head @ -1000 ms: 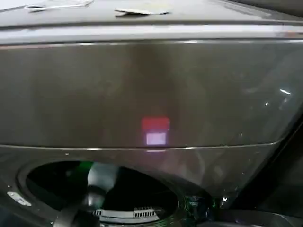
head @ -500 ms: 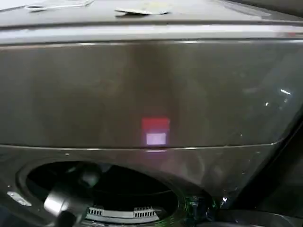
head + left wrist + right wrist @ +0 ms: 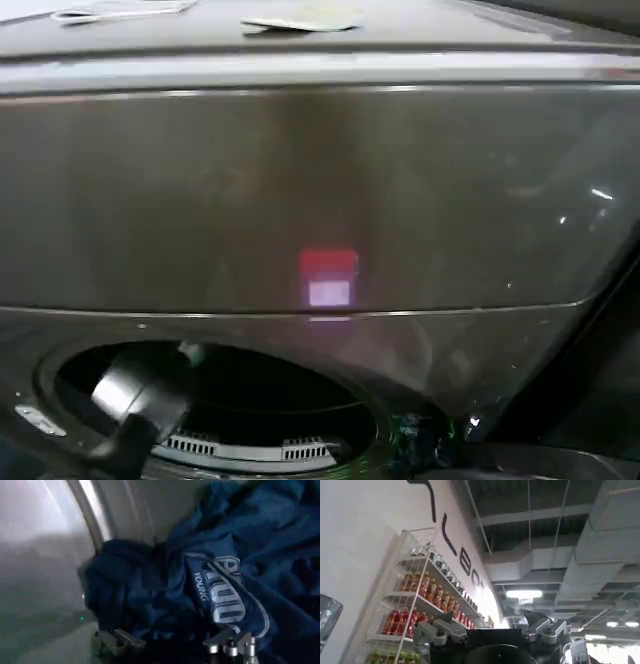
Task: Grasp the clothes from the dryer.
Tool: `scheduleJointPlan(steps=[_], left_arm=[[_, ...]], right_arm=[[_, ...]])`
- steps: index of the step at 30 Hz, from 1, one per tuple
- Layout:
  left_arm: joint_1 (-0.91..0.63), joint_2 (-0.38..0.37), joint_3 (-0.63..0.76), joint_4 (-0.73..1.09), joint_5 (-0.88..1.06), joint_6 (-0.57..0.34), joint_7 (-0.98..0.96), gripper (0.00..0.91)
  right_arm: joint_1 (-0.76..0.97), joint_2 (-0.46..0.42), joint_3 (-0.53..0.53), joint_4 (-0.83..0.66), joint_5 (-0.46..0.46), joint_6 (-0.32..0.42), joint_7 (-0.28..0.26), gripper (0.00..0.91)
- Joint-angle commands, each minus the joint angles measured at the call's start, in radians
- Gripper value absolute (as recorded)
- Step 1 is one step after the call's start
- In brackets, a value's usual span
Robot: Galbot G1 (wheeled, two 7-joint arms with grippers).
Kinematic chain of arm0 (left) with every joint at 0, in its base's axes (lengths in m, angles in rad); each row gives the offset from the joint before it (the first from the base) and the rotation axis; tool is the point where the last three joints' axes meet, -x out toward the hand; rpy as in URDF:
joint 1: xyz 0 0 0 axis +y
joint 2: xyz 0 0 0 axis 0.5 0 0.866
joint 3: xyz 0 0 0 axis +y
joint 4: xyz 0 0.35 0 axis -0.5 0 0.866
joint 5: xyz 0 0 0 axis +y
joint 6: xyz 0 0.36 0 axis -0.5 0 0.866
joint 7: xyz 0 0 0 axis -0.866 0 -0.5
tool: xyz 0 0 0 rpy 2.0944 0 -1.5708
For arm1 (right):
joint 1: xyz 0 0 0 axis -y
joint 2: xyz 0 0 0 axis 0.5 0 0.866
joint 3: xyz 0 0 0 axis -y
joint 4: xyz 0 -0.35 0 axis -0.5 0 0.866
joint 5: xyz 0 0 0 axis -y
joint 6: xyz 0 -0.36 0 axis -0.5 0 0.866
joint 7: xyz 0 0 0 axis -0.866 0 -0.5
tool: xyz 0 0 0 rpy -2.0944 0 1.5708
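Jaws of the left gripper (image 3: pixel 175 642) stand wide open, with nothing between them; its two fingertips (image 3: pixel 232 642) hover just above the clothes (image 3: pixel 220 565), apart from the cloth as far as can be told. One garment lies there: dark navy-blue fabric, crumpled in folds, with a pale printed mark and the word "YOUNG" beside it. It sits inside the drum, heaped against the curved metal drum wall (image 3: pixel 45 540), which rises on one side of it.

From the head view, the left arm (image 3: pixel 140 395) reaches down into the round mouth at the lower left of the dryer (image 3: pixel 320 190), one large bronze-grey machine whose front panel carries a small red and white glow (image 3: pixel 328 277). Two flat pale items (image 3: pixel 300 20) lie on its top, at the far edge.

Jaws of the right gripper (image 3: pixel 492 630) are also spread open and hold nothing. It points up and away from the dryer, toward one white wire shelf rack (image 3: pixel 415 595) with several rows of bottles against a wall, and ceiling ducts (image 3: pixel 555 555) overhead.
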Motion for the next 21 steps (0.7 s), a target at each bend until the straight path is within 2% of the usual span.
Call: scheduleJointPlan(steps=[1,7,8,10,12,13,21], left_arm=[[-0.037,-0.017,0.092,0.093,0.1,0.009,0.041,0.907],[-0.007,-0.029,0.128,0.11,0.067,0.014,0.03,0.907],[-0.004,-0.032,0.128,0.111,0.058,0.014,0.031,0.796],[-0.004,-0.036,0.133,0.111,0.052,0.014,0.035,0.125],[-0.009,-0.038,0.139,0.117,0.047,0.013,0.036,0.023],[-0.013,-0.038,0.143,0.118,0.046,0.011,0.037,0.0],[-0.015,-0.039,0.118,0.105,-0.004,0.013,0.025,0.0]], right_arm=[[0.002,0.004,-0.002,0.004,-0.001,0.001,-0.001,0.907],[0.003,0.007,-0.005,0.0,-0.004,0.004,-0.002,0.907],[0.004,0.006,-0.005,0.002,-0.004,0.004,-0.002,0.907],[0.004,0.007,-0.006,0.003,-0.004,0.004,-0.002,0.907],[0.003,0.009,-0.006,0.003,-0.004,0.004,-0.002,0.907],[0.003,0.01,-0.005,0.002,-0.004,0.005,-0.002,0.907],[0.004,0.014,-0.007,0.002,-0.004,0.006,-0.001,0.907]])
